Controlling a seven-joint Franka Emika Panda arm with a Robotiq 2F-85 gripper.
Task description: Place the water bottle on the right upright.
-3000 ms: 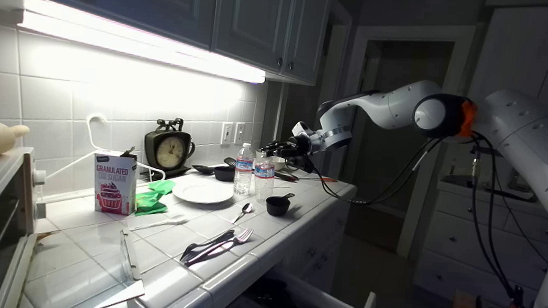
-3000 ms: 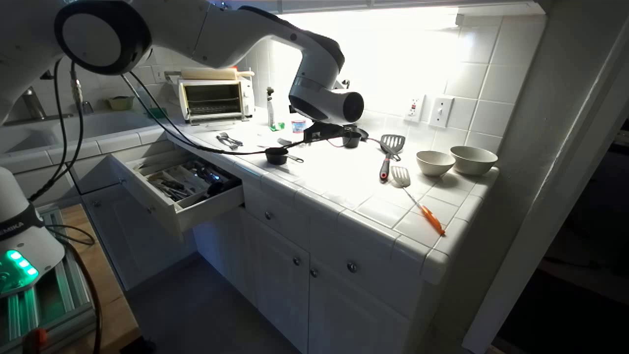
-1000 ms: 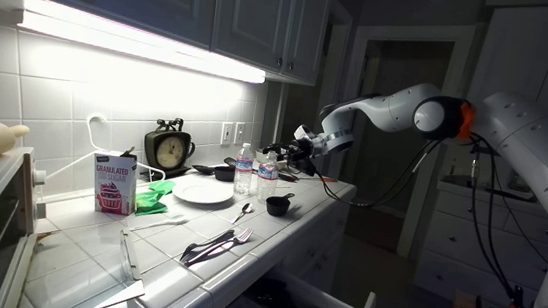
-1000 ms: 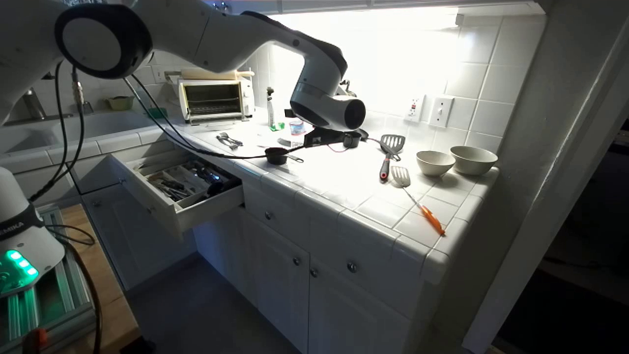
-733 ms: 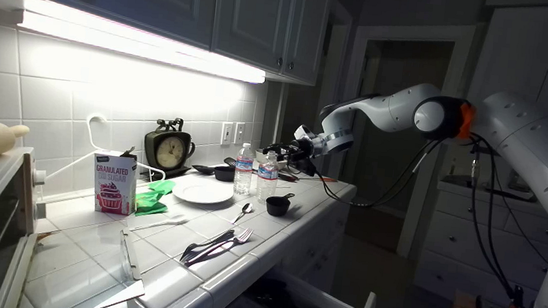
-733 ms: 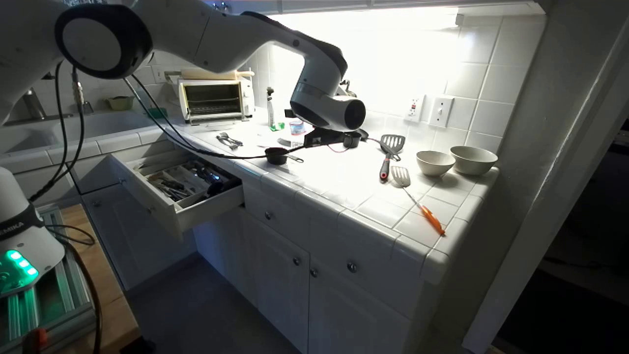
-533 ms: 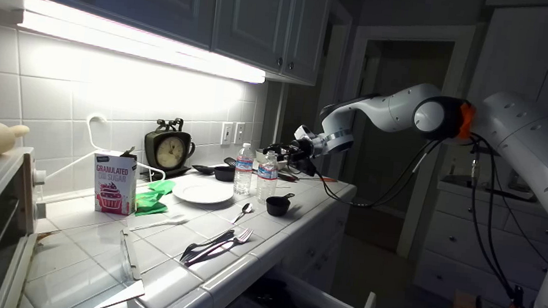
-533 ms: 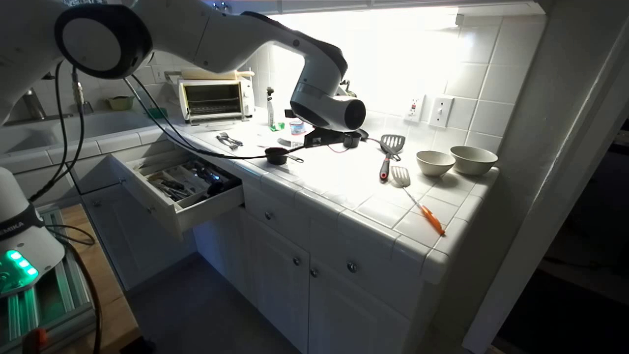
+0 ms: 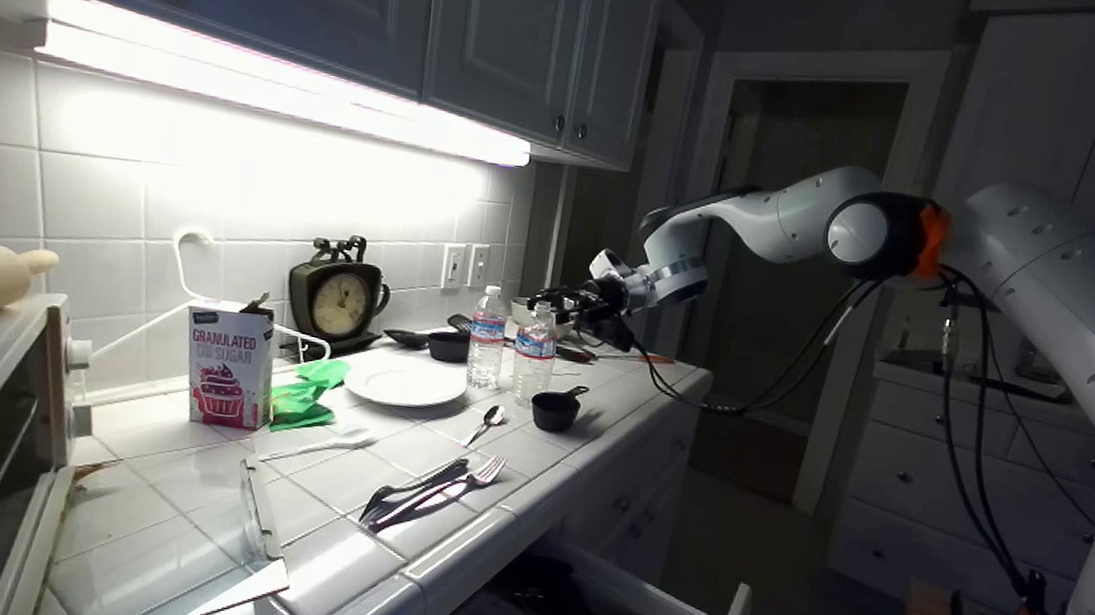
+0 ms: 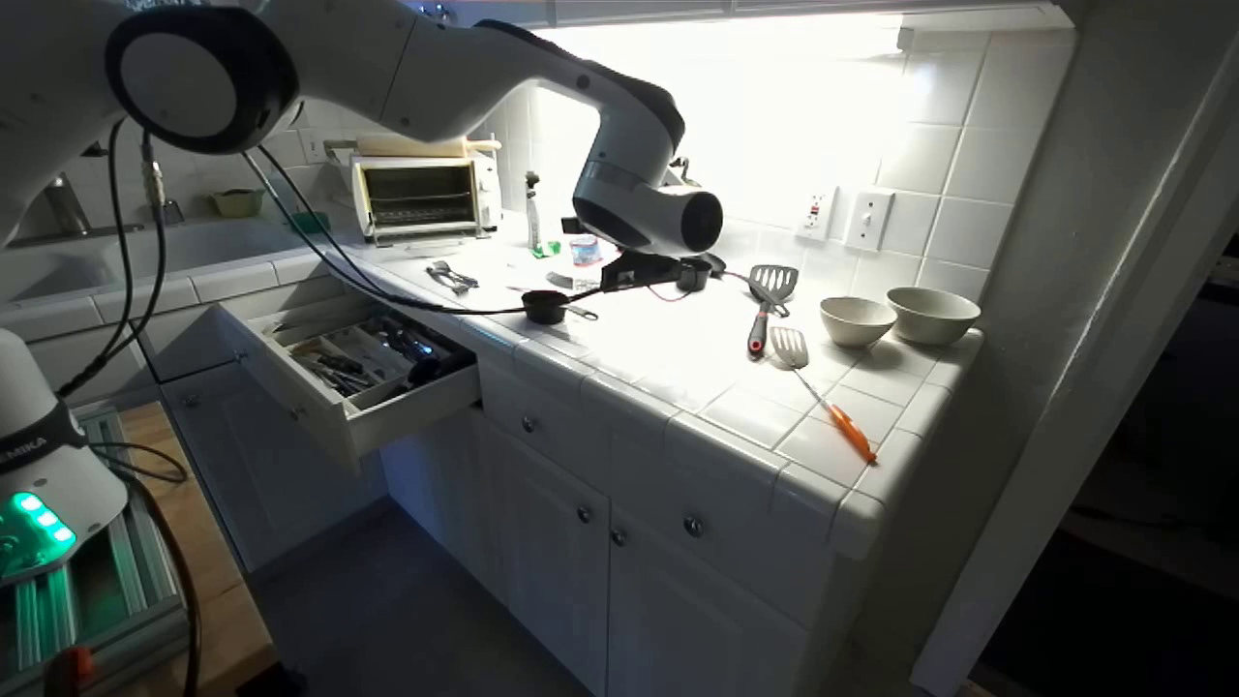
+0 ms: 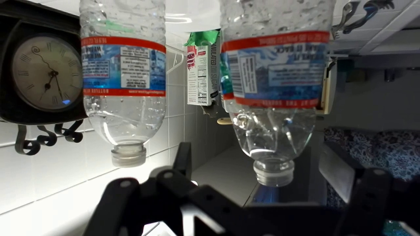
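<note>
The water bottle on the right (image 9: 534, 353), clear plastic with a red-and-blue label, stands upright on the tiled counter. A similar bottle (image 9: 487, 340) stands close on its left, nearer the wall. In the wrist view, which hangs upside down, the right bottle (image 11: 274, 72) points its pale-ringed neck between my spread fingers, with a gap on either side. My gripper (image 11: 260, 162) is open and holds nothing. In an exterior view the gripper (image 9: 548, 301) sits level with that bottle's neck, partly behind it. Elsewhere the arm covers the fingers, and only part of a bottle label (image 10: 585, 252) shows.
A black measuring cup (image 9: 555, 411) stands just in front of the right bottle. Left of the bottles lie a white plate (image 9: 405, 381) and a spoon (image 9: 486, 424). Below the counter edge a drawer (image 10: 363, 373) is pulled out. Spatulas (image 10: 774, 283) and bowls (image 10: 857, 321) occupy the far end.
Compared with three seconds ago, the gripper has drawn slightly to the right and the right bottle has shifted a little that way; its neck now shows. Over the last second almost nothing moved.
</note>
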